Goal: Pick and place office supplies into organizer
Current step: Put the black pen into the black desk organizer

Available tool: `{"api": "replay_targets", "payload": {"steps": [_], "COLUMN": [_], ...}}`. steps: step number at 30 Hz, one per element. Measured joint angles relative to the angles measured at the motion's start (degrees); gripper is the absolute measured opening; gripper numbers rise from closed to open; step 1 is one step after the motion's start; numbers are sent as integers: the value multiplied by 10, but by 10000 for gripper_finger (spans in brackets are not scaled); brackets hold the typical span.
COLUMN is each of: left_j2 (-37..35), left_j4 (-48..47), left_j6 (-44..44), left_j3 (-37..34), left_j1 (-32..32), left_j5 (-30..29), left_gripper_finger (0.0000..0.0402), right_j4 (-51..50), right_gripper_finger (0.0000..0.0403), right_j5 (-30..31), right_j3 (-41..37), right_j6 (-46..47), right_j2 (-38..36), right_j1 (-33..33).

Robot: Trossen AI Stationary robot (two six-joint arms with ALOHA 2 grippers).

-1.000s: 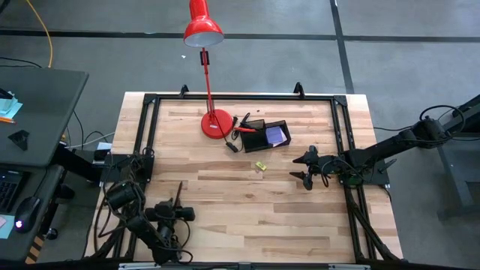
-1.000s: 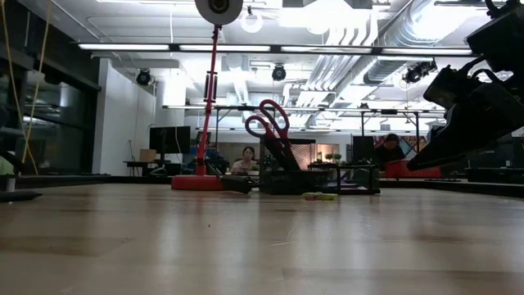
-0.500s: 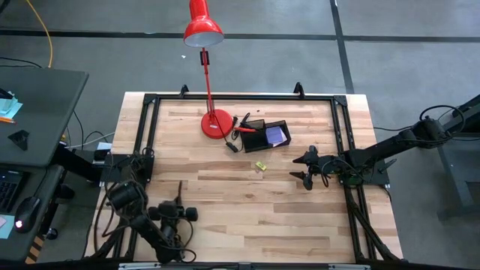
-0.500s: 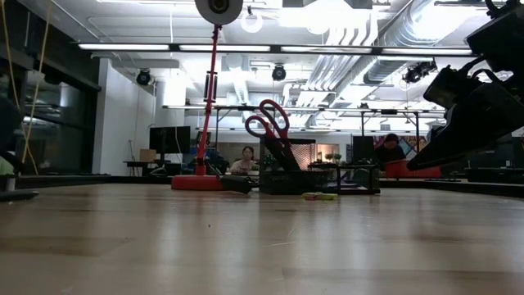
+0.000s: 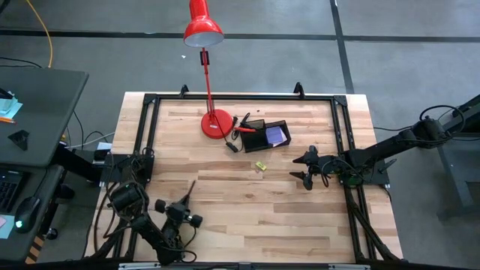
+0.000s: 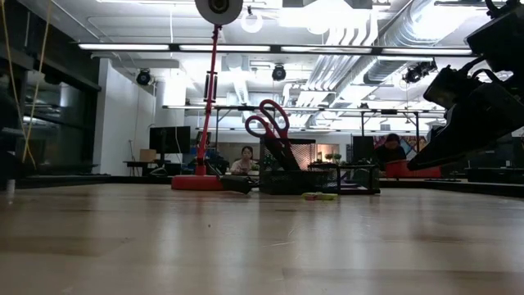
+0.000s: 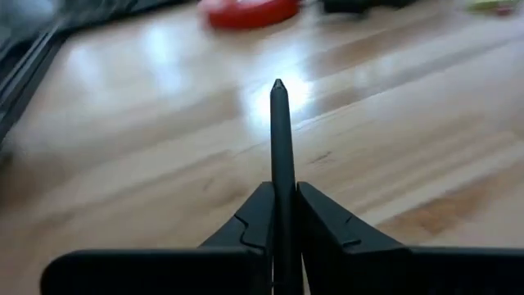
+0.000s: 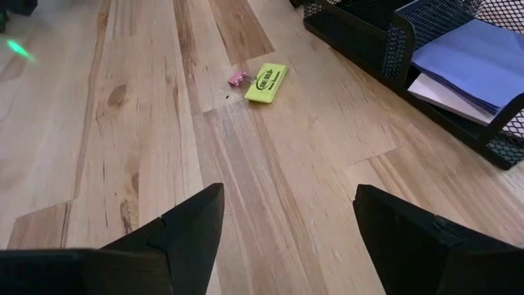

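My left gripper [image 5: 184, 202] is near the table's near-left corner, shut on a thin dark pen [image 7: 278, 139]. My right gripper [image 5: 306, 169] hovers open at the right side, and the tiny yellow piece [image 8: 266, 82] lies on the wood ahead of it. The black organizer [image 5: 259, 138] stands near the far edge. It holds the purple-blue pad [image 8: 471, 57] and the red-handled scissors [image 6: 266, 123], which stand blades down with the handles up. A black cable [image 5: 232, 146] lies beside the organizer. The pink note pad is not in view. My left gripper pinches the pen's rear part [image 7: 279, 215] between its two fingers [image 7: 255, 221]. The pen runs along the fingers and sticks out ahead of them, its tip [image 7: 278, 85] pointing toward the table's far edge and slightly to the right. How far back it reaches is hidden by the fingers.
The red desk lamp's round base [image 5: 216, 123] stands left of the organizer, with its stem and shade reaching past the far edge. A tiny pink scrap [image 8: 237, 79] lies next to the yellow piece. A black frame [image 5: 147, 135] borders the table, with bare wood across the middle.
My left gripper has shifted slightly toward the table's right and turned. The pen it holds, which pointed at the far edge, now tilts slightly to the right. My right arm has kept still.
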Motion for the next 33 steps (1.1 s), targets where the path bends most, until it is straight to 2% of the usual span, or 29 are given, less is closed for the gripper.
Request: {"api": "replay_targets", "payload": {"steps": [2,10,15,18,22,29,33], "left_j2": [0,0,-1,-1,-2,-9,-26], "left_j4": [-2,-2,-4,-3,-3,-3,-4], "left_j6": [39,83,131,135,161,228,244], "left_j3": [2,6,7,6,9,9,10], "left_j1": [0,11,11,16,29,61,77], "left_j5": [-41,-90,-148,-161,-160,-198,-242], "left_gripper_finger": [28,25,24,21,37,32,28], "right_j4": [0,0,0,0,0,0,0], "right_gripper_finger": [261,261,261,261,261,261,261], "right_j5": [0,0,0,0,0,0,0], "right_j3": [0,0,0,0,0,0,0], "right_j6": [0,0,0,0,0,0,0], "right_j2": [0,0,0,0,0,0,0], "right_j1": [0,0,0,0,0,0,0]}}
